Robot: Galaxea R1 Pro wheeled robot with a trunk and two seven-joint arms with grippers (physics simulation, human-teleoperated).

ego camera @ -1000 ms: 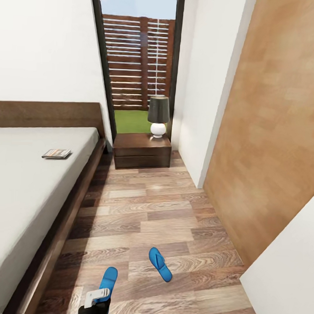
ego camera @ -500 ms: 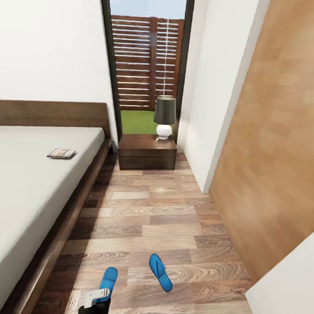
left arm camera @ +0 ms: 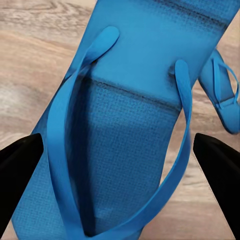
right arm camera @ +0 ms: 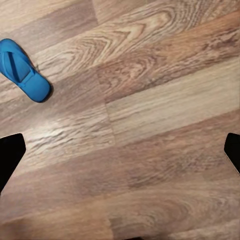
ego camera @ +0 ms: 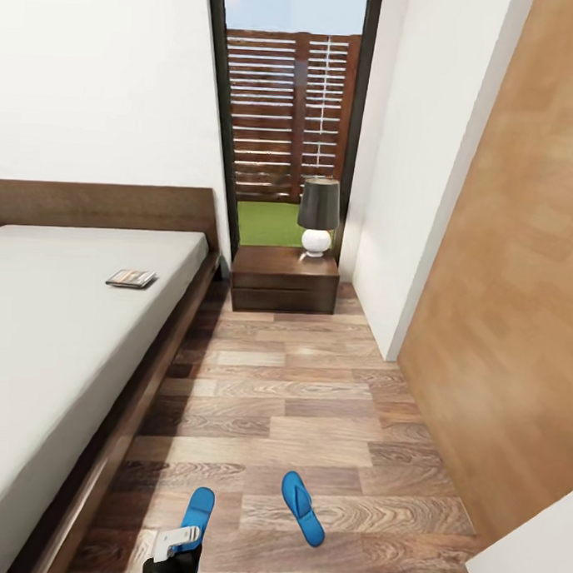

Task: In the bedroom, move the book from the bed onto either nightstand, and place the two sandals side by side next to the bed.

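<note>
Right under the left gripper [left arm camera: 120, 150], fingers spread wide around one blue sandal [left arm camera: 125, 125], thong straps plain in the left wrist view, sole running lengthwise between the fingertips. Gripping it as far as can be told. Second sandal [ego camera: 302, 508] lying apart on the plank floor [ego camera: 315, 388], angled, long axis roughly toward the nightstand [ego camera: 285, 280]. Right gripper [right arm camera: 120, 150] open, over bare planks. Further off, book [ego camera: 130, 278] flat on the bed [ego camera: 59, 343]; lamp [ego camera: 319, 217] on the nightstand.

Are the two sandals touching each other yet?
Apart. The head view shows bare floor planks between the left sandal and the right sandal.
</note>
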